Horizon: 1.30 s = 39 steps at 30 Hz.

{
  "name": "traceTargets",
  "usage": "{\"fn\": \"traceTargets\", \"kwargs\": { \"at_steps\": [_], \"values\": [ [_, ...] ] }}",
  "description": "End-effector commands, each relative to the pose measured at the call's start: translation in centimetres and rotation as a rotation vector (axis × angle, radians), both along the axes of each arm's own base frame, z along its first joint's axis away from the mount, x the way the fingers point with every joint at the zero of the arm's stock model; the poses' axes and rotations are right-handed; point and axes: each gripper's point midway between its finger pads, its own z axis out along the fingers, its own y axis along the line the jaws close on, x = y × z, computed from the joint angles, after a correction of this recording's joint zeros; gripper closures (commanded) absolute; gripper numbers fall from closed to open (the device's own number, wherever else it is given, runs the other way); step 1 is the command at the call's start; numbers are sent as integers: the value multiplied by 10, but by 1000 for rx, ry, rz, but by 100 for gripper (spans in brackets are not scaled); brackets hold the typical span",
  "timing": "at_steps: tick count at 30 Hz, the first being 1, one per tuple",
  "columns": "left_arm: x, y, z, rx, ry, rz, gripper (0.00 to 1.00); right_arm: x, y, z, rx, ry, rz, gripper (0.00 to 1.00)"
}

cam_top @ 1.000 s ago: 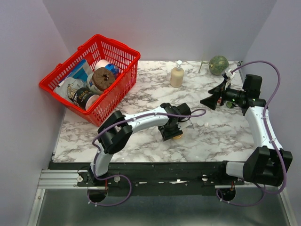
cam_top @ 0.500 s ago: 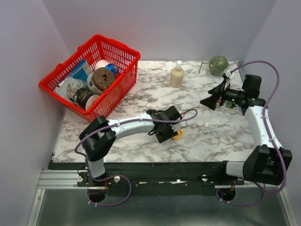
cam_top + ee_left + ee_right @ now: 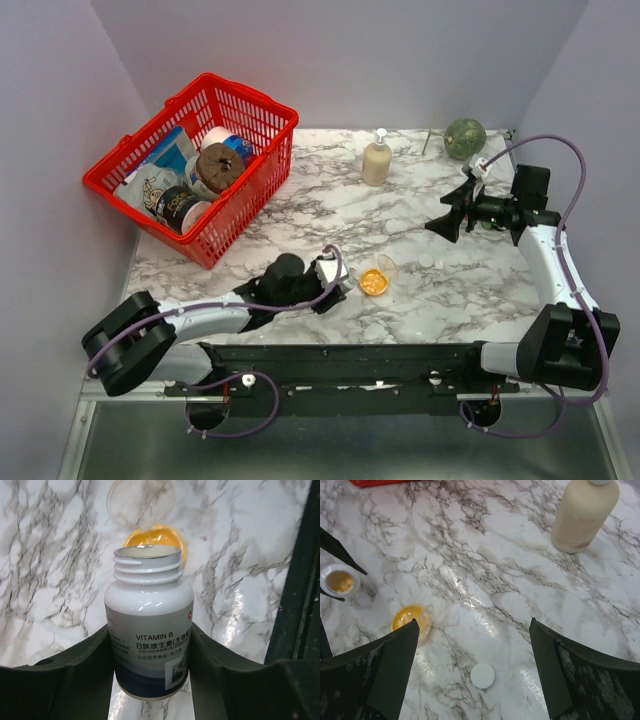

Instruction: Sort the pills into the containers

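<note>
The left pincer (image 3: 150,670) clamped a white Vitamin B bottle (image 3: 149,625), its label and capless threaded neck readable only from the left wrist. Just beyond it, orange pills (image 3: 410,619) filled a shallow dish (image 3: 181,547) on the marble tabletop (image 3: 450,290). The right wrist showed the loose white cap (image 3: 482,675), and perhaps pills inside the bottle. The right pincer (image 3: 448,213) gaped empty.
</note>
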Motion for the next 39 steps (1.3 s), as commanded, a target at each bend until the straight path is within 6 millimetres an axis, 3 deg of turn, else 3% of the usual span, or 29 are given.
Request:
{"fn": "traceTargets", "kwargs": {
  "at_steps": [1,3,6,9,10,11,13,14,15,16,18,19,22,29,39],
  "values": [
    [-26,-23,136,-567,-292,-176,100,-34,11,-18,-35,-83,179,0],
    [-40,-17,174,-698,-328,-211,100,-44,13,-29,-103,-215,271,0],
    [-62,-4,204,-796,-370,-283,100,-58,17,-36,-147,-334,357,0],
    [-75,7,216,-815,-403,-321,100,-67,17,-46,-185,-367,427,0],
    [-76,10,218,-812,-409,-326,100,-76,15,-54,-201,-307,451,0],
    [-78,13,219,-803,-421,-340,100,-70,12,-51,-236,-327,472,0],
    [-78,20,220,-758,-454,-338,100,-71,3,-70,-298,-233,509,0],
    [-76,22,218,-726,-474,-332,100,-69,0,-75,-325,-222,519,0],
    [-73,24,203,-633,-496,-332,100,-67,-3,-82,-351,-210,515,0],
    [-70,25,204,-590,-532,-331,100,-51,-14,-92,-450,-235,497,0],
    [-63,30,178,-458,-512,-312,100,-45,-16,-110,-530,-173,457,0],
    [-58,32,175,-407,-579,-311,100,-31,-28,-120,-640,-181,428,0],
    [-53,39,158,-330,-595,-290,100,-26,-27,-138,-719,-121,460,0],
    [-52,41,147,-291,-591,-292,100,-23,-22,-166,-783,-13,527,1],
    [-54,40,141,-264,-586,-325,100,-20,-19,-184,-820,71,541,14]
  ]
}}
